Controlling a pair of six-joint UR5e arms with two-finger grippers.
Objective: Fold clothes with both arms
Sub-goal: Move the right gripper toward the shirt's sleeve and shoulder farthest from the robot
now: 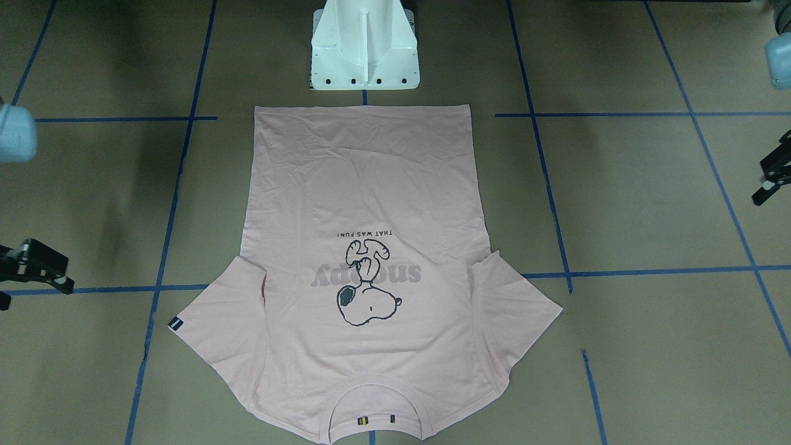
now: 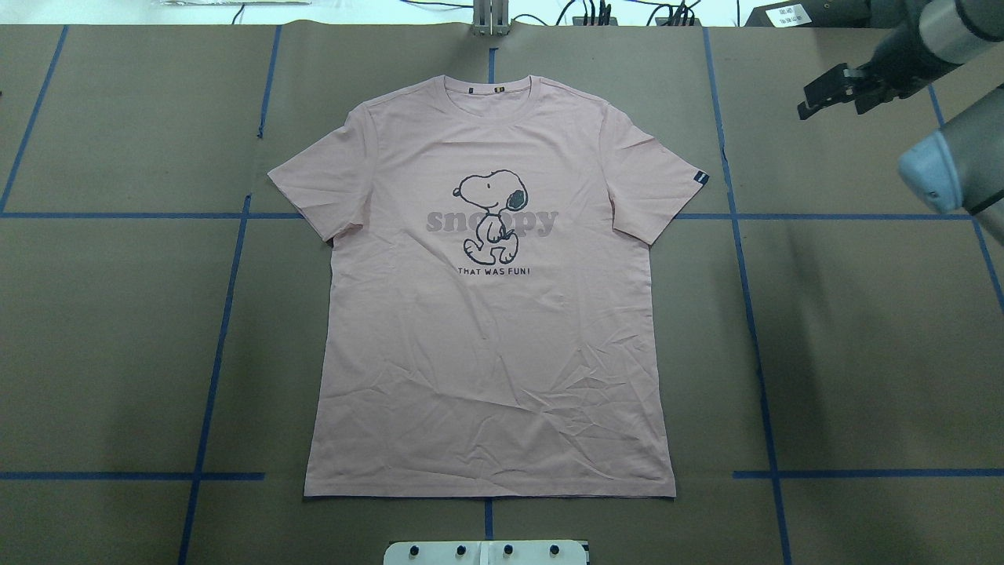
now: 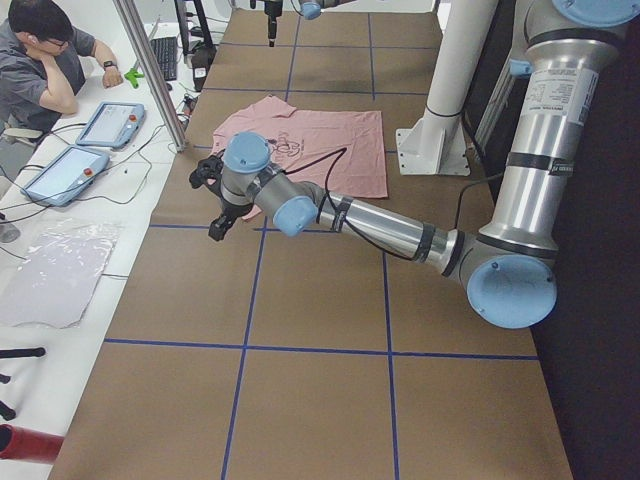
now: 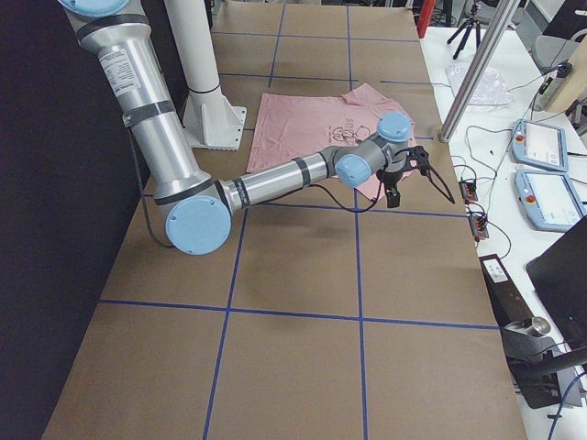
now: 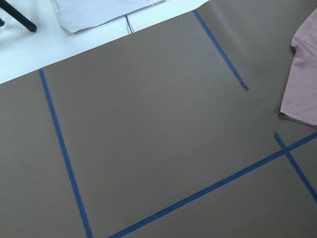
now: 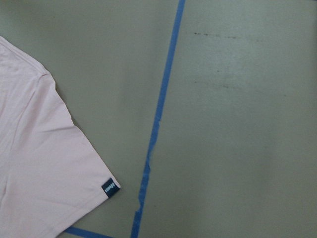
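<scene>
Pink shirt [image 2: 486, 353] is being judged light, limp, wrinkle-prone; sleeve [image 2: 663, 188] and hem corners [image 2: 315, 486] are being favoured as holds. Left and right jaws: open.

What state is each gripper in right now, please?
Left gripper: open, holding nothing.
Right gripper: open, holding nothing.

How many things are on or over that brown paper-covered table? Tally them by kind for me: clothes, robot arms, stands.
Pink T-shirt: 1
Robot arms: 2, the left arm and the right arm
White pedestal base: 1
Total: 4
</scene>
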